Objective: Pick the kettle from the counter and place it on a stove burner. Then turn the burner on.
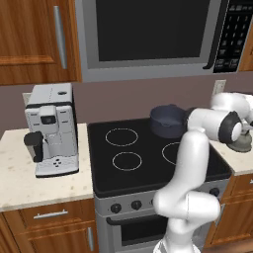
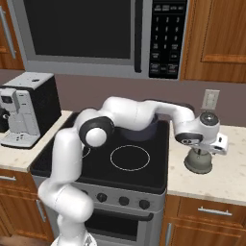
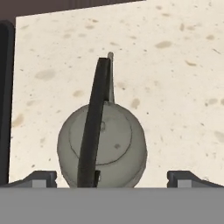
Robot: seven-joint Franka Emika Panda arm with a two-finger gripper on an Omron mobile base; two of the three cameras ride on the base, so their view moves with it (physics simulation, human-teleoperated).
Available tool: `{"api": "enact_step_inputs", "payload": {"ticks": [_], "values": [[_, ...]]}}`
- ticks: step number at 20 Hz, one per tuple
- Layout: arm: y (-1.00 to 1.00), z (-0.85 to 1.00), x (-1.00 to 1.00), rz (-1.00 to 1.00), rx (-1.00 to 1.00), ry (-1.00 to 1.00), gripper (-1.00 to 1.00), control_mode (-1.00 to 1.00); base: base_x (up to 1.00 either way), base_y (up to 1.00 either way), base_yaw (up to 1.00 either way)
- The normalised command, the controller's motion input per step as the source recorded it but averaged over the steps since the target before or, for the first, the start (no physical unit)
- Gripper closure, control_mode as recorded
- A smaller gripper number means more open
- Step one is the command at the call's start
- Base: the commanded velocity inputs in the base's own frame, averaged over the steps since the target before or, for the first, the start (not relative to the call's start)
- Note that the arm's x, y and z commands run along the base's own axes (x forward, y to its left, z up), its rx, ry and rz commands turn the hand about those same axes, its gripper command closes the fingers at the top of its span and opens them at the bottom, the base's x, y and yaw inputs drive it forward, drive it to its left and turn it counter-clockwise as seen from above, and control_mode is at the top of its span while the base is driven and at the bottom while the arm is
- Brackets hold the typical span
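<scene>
Pincer (image 3: pixel 112 177) hangs spread wide directly above the kettle (image 3: pixel 103 146), a fingertip low on either side of the domed body, nothing pinched. That kettle stands upright on the counter (image 3: pixel 175 65) right of the black cooktop (image 2: pixel 120 168). The thin handle (image 3: pixel 94 127) runs slightly off-centre between the fingers, so closing from here may clip the dome or tip the kettle rather than catch the handle.

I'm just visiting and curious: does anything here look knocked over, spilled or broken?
Nothing stands out. The kettle stands upright on the counter right of the stove, with the open pincer just above it. The dark pot sits level on the cooktop, and the coffee machine stands straight.
</scene>
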Motion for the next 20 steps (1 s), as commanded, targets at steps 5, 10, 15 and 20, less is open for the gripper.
{"api": "enact_step_inputs", "payload": {"ticks": [5, 10, 15, 20], "values": [[-0.10, 0.00, 0.14, 0.00, 0.03, -0.04, -1.00, -1.00, 0.00, 0.00, 0.00], [0.00, -0.04, 0.17, 0.00, 0.03, -0.04, -1.00, -1.00, 0.00, 0.00, 0.00], [0.00, -0.04, 0.19, 0.00, 0.03, -0.03, -1.00, -1.00, 0.00, 0.00, 0.00], [0.00, -0.06, 0.22, 0.00, 0.00, 0.00, -1.00, -1.00, 0.00, 0.00, 0.00]]}}
